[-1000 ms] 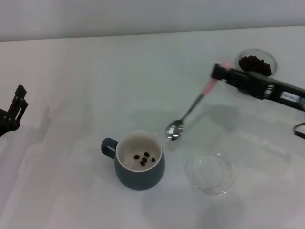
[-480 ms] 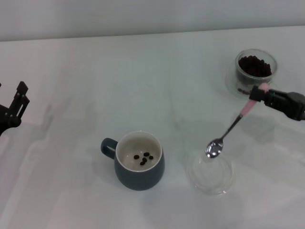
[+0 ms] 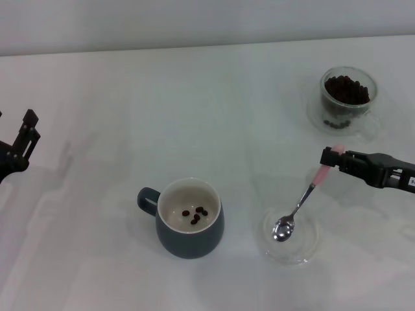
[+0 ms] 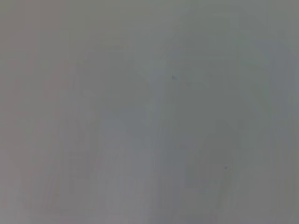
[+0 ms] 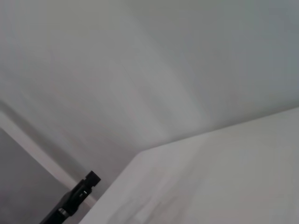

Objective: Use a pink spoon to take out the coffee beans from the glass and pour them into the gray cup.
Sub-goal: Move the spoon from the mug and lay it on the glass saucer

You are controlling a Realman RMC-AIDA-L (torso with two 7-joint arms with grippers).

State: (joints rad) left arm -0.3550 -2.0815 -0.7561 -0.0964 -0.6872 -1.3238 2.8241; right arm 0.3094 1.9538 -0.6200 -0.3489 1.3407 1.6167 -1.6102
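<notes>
The right gripper (image 3: pixel 332 157) comes in from the 3 o'clock side of the head view and is closed on the pink end of the pink spoon (image 3: pixel 299 204). The spoon slopes down toward 7 o'clock, and its shiny bowl sits over the middle of a flat clear saucer (image 3: pixel 308 249); I cannot tell if the bowl touches the saucer. No beans are visible in the spoon.

The gray cup (image 3: pixel 188 220) stands upright on the white surface (image 3: pixel 194 110), at about 9 o'clock from the saucer and a little apart from it. Its handle points toward 9 o'clock. A few coffee beans (image 3: pixel 194 214) lie on its cream bottom. The glass (image 3: pixel 347 97) stands at about 1 o'clock from the saucer, well apart from the cup, and holds a dark heap of beans.

The left gripper (image 3: pixel 23 139) rests at the 9 o'clock edge, far from all the things; it is part open.
</notes>
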